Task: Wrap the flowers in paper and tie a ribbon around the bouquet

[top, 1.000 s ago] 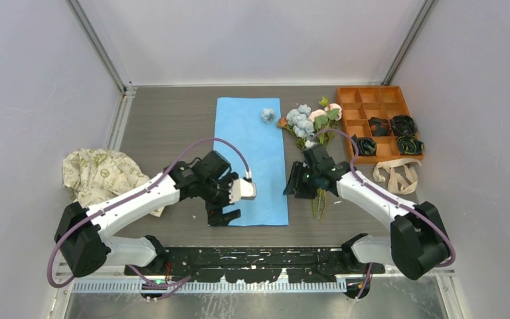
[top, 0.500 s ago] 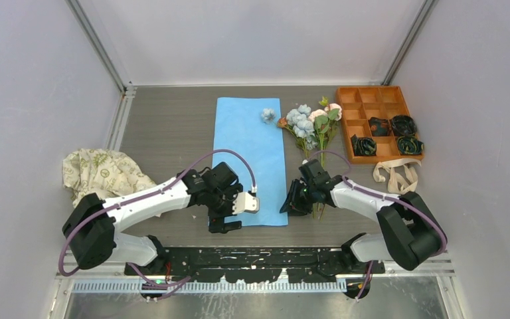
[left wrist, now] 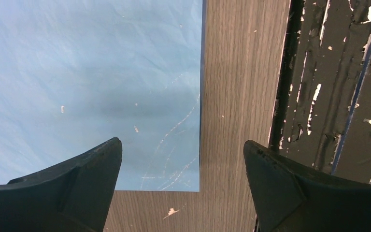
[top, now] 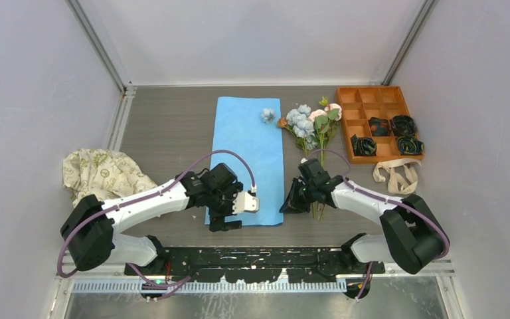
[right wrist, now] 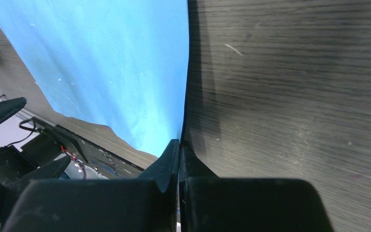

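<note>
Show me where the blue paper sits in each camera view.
Top external: the paper lies at centre, lengthwise between the arms.
Left wrist: the paper fills the upper left, one near corner showing.
Right wrist: the paper is upper left, its edge meeting the shut right gripper.
Shared landmark: the black base rail beyond the paper's near edge.

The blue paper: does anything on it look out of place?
Yes: one loose blue bloom lies alone on the paper's far right corner, apart from the flowers lying to its right.
</note>
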You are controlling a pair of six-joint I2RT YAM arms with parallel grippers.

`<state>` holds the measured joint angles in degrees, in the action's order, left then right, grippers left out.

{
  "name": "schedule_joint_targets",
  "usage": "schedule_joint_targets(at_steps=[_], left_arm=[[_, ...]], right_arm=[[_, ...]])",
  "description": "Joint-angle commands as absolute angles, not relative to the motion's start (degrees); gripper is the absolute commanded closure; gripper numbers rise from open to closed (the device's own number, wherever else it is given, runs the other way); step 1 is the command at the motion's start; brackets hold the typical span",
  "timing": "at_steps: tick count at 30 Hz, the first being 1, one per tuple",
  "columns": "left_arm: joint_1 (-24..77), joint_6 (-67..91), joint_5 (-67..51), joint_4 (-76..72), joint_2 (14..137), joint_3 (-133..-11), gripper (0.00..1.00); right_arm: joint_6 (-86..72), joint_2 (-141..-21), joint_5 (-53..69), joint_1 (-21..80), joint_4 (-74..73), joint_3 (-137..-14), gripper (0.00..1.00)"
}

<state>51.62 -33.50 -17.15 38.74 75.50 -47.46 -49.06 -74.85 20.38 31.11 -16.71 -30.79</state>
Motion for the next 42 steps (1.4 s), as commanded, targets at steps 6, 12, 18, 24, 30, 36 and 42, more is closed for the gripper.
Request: schedule_joint_targets(at_steps=[6, 12, 18, 24, 30, 36, 42], left_arm=[[51.5, -32.1, -13.5, 37.2, 75.2, -52.3, 0.0], [51.5, -30.9, -13.5, 36.8, 75.9, -56.6, 0.0], [50.8, -28.6, -14.9, 36.1, 74.3, -59.3, 0.0], [49.4, -25.4, -19.7, 33.7, 70.9, -58.3, 0.0], [47.1, -18.0, -16.9, 27.5, 73.1, -58.6, 0.0], [42.0, -13.0, -17.2, 25.3, 78.2, -60.8, 0.3], [41.4, -12.0, -21.1, 25.0, 76.5, -60.1, 1.0]], right_arm=[[-49.3, -72.5, 20.6, 34.5, -19.8, -40.9, 0.99], [-52.6, -73.1, 20.3, 37.2, -15.9, -44.7, 0.99], [-54.4, -73.7, 17.2, 38.1, -13.1, -48.7, 0.99], [-56.9, -76.0, 13.4, 39.1, -8.6, -52.4, 0.99], [-57.2, -79.3, 11.8, 40.8, -6.8, -55.9, 0.99], [-57.2, -79.5, 10.7, 41.4, -5.9, -57.1, 0.99], [-55.4, -79.6, 10.7, 41.5, -7.2, -58.5, 0.99]])
